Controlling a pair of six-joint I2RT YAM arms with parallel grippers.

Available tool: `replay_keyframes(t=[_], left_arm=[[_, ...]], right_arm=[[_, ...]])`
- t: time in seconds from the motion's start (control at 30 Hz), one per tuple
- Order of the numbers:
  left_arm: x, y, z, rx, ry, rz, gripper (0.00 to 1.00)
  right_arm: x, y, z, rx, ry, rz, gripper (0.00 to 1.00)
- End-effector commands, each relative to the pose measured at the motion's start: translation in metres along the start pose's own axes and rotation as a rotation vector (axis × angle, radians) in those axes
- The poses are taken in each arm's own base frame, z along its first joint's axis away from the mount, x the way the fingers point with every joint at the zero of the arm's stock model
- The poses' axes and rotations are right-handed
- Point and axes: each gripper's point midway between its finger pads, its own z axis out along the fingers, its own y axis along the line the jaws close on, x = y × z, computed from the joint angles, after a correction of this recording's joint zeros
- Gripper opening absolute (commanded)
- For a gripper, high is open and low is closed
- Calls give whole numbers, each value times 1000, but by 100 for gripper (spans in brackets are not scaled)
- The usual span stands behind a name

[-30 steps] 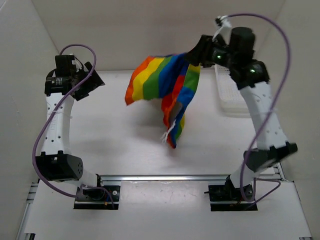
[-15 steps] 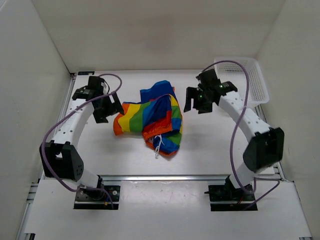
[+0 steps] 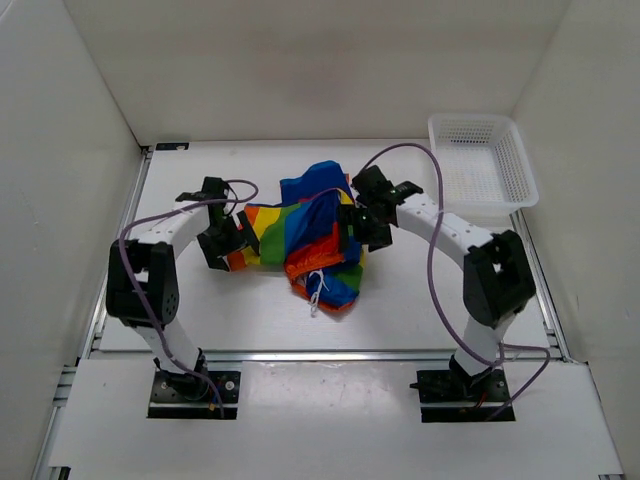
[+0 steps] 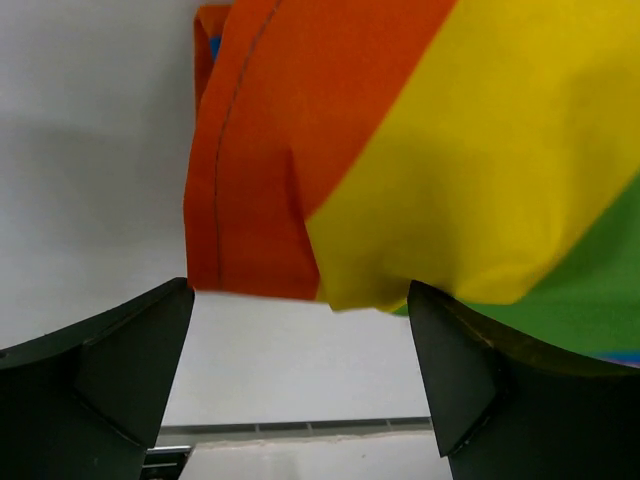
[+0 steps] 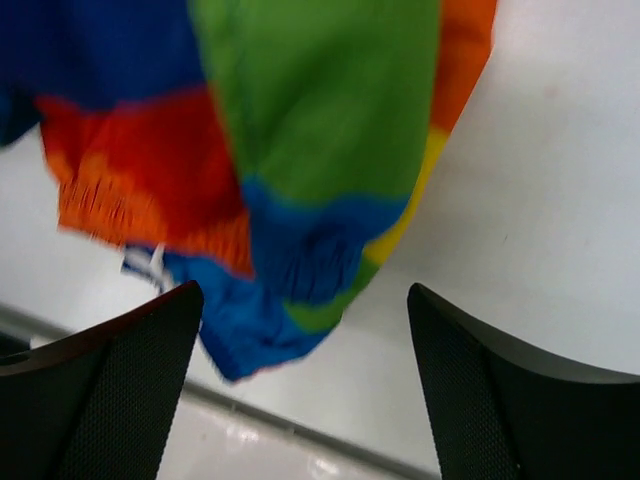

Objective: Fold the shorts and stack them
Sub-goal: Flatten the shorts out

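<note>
The rainbow-striped shorts lie crumpled in a heap on the white table, their white drawstring trailing at the front edge. My left gripper is open at the heap's left end, by the orange and yellow stripes; their edge lies between the fingers. My right gripper is open at the heap's right side, above the blue and green fabric, holding nothing.
A white plastic mesh basket stands at the back right of the table. White walls enclose the table on three sides. A metal rail runs along the near edge.
The shorts dropped from the raised right gripper onto the table. Both open grippers then came down and closed in on the heap from left and right.
</note>
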Motion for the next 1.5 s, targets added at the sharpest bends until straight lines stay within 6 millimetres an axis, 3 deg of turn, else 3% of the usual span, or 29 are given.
replay_keyframes(t=[0.0, 0.1, 0.13, 0.17, 0.23, 0.27, 0.4, 0.43, 0.47, 0.5, 0.57, 0.6, 0.63, 0.67, 0.73, 0.8, 0.83, 0.87, 0.9, 0.93, 0.97, 1.0, 1.03, 1.07, 1.1, 1.23, 1.3, 1.43, 1.47], left_arm=[[-25, -16, 10, 41, -46, 26, 98], [-31, -26, 15, 52, -39, 35, 62], [-33, -29, 16, 61, -35, 35, 42], [-37, -31, 14, 67, -44, 37, 10], [-48, -38, 1, 94, -75, 34, 10], [-50, -40, -3, 95, -78, 34, 10], [-93, -50, -58, 120, -201, 11, 10], [-112, -61, -89, 151, -259, 11, 10], [-122, -66, -108, 168, -296, 8, 10], [-133, -70, -128, 189, -337, -5, 10], [-159, -82, -192, 260, -463, -16, 10], [-166, -84, -213, 281, -509, -17, 10], [-177, -90, -257, 341, -611, -21, 10], [-175, -91, -278, 374, -644, -14, 10], [-178, -86, -309, 407, -718, -19, 10], [-172, -78, -331, 429, -772, -22, 10], [-166, -77, -330, 433, -761, -20, 10], [-154, -71, -320, 421, -739, -25, 17], [-148, -63, -309, 394, -726, -28, 28], [-145, -57, -298, 377, -720, -37, 70], [-129, -40, -247, 307, -614, -66, 97], [-119, -25, -237, 271, -607, -87, 100], [-111, -12, -217, 230, -566, -108, 100], [-99, 9, -181, 176, -478, -164, 100], [-91, 16, -176, 171, -463, -179, 100], [-81, 32, -169, 144, -455, -209, 100], [-87, 31, -178, 142, -486, -197, 96], [-104, 26, -193, 146, -530, -168, 57], [-106, 26, -185, 137, -511, -171, 40]], right_arm=[[-40, -4, 13, 7, -72, -2, 83], [-57, -5, 27, -8, -76, 14, 62], [-60, -1, 27, -24, -77, 13, 34], [-64, 1, 24, -28, -88, 11, 20], [-74, 6, 17, -37, -111, 7, 0], [-80, 9, 13, -44, -128, 4, 0], [-143, 4, -49, -41, -300, -9, 0], [-153, 2, -62, -38, -317, -9, 0], [-187, 11, -99, -61, -431, -34, 0], [-205, 4, -121, -51, -492, -28, 0], [-228, 4, -158, -54, -577, -44, 0], [-247, 8, -208, -65, -707, -83, 0], [-251, 15, -225, -82, -747, -117, 0], [-255, 11, -244, -68, -797, -122, 0], [-260, 18, -274, -69, -886, -178, 0], [-246, 19, -299, -61, -930, -219, 0], [-242, 12, -274, -40, -870, -229, 0], [-231, 25, -293, -53, -916, -270, 0], [-223, 26, -289, -39, -913, -291, 0], [-203, 40, -305, -55, -948, -338, 0], [-190, 34, -261, -28, -874, -373, 0], [-177, 30, -248, 2, -855, -369, 6], [-158, 32, -252, 1, -861, -378, 13], [-139, 40, -233, -13, -815, -403, 21], [-107, 30, -183, -3, -689, -393, 23], [-21, 26, -121, 47, -490, -386, 34], [-4, 9, -111, 111, -436, -344, 36], [-5, -8, -116, 128, -448, -255, 36], [-4, -6, -115, 100, -436, -250, 36]])
